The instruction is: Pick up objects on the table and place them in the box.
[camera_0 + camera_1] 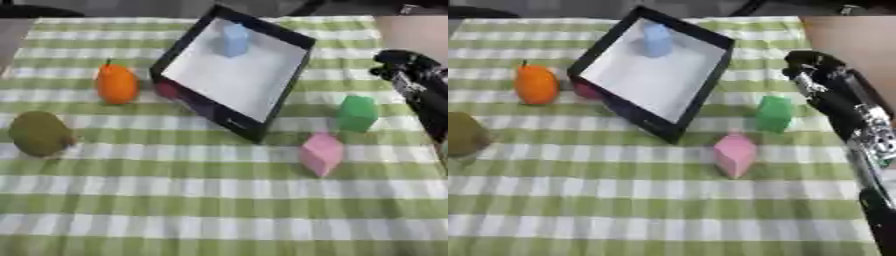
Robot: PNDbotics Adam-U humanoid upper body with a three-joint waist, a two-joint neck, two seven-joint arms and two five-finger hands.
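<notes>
Right hand (811, 70) hovers near green block (774, 113), no writing legible

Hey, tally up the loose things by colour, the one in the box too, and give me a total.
Orange: 1, orange fruit
Olive green: 1, olive fruit
Green: 1, green block
Pink: 1, pink block
Light blue: 1, blue block in the box
Total: 5

Table under green-and-white checked cloth (219, 200), bearing black-walled, white-floored box (229, 125); left of box, orange fruit-shaped piece (116, 84) and, farther off, olive-brown rounded one (38, 133); right of box, green block (357, 113); below-right, pink block (321, 153).
</notes>
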